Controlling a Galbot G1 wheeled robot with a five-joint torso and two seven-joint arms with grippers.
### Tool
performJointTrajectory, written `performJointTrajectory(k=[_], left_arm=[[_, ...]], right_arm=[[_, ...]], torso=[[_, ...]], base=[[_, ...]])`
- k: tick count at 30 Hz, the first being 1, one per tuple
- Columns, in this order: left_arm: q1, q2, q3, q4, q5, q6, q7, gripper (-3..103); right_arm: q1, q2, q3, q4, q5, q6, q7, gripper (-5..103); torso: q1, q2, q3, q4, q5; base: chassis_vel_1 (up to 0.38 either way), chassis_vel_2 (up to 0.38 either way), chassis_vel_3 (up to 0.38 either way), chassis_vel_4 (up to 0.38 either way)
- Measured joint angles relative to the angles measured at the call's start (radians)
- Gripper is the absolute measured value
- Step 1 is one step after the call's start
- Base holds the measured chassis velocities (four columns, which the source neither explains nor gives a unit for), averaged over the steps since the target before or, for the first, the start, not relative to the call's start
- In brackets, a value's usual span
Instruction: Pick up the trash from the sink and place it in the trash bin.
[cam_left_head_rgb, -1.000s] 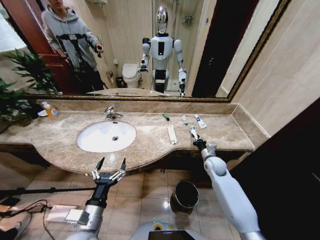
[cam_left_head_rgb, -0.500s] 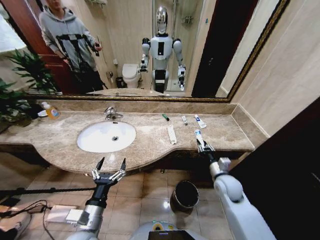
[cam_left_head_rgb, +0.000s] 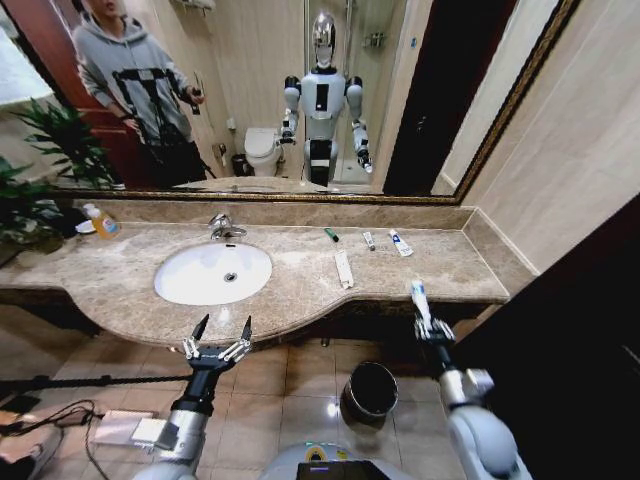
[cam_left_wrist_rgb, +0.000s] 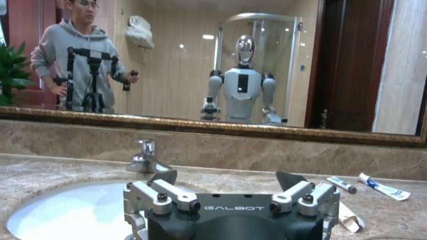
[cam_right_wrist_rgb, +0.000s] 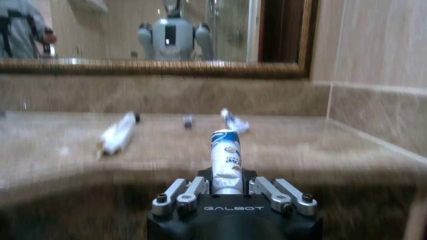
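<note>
Glossy white porcelain sink (cam_left_head_rgb: 212, 273), polished beige marble countertop (cam_left_head_rgb: 300, 285), chrome faucet (cam_left_head_rgb: 222, 228).

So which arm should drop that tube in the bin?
The right arm, probably. Its tool is already shut on the white tube, in front of the counter edge and close to the black bin on the floor. The left tool is open and empty, in front of the sink.

Arms: white-grey shells. Left gripper (cam_left_wrist_rgb: 227, 181) and right gripper (cam_right_wrist_rgb: 230, 187): black housings marked GALBOT, silver screwed linkages.
</note>
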Motion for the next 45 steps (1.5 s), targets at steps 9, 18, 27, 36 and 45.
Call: performJointTrajectory(k=[9,18,27,36,45], left_arm=[[0.000,0.000,0.000,0.000,0.000,0.000,0.000,100],[0.000,0.000,0.000,0.000,0.000,0.000,0.000,100],[0.000,0.000,0.000,0.000,0.000,0.000,0.000,100],[0.000,0.000,0.000,0.000,0.000,0.000,0.000,100],[0.000,0.000,0.000,0.000,0.000,0.000,0.000,100]], right_arm=[[-0.021,0.028,-0.026,-0.178,-0.071,0.076,-0.021,25],[0.112,0.021,-0.080,-0.454,-0.126,0.027,-0.044,25],[0.284,0.002,-0.097,-0.742,-0.264,-0.035,-0.135,25],[0.405,0.009,-0.133,-0.910,-0.303,-0.142,-0.155,25],[0.522,0.018,-0.147,-1.081,-0.352,-0.165,-0.159,25]], torso=[[0.000,0.000,0.000,0.0001,0.0000],[0.000,0.000,0.000,0.0002,0.0001],[0.000,0.000,0.000,0.0002,0.0001],[0.000,0.000,0.000,0.0001,0.0000],[0.000,0.000,0.000,0.0002,0.0000]], base=[[0.000,0.000,0.000,0.000],[0.000,0.000,0.000,0.000],[0.000,0.000,0.000,0.000],[0.000,0.000,0.000,0.000],[0.000,0.000,0.000,0.000]])
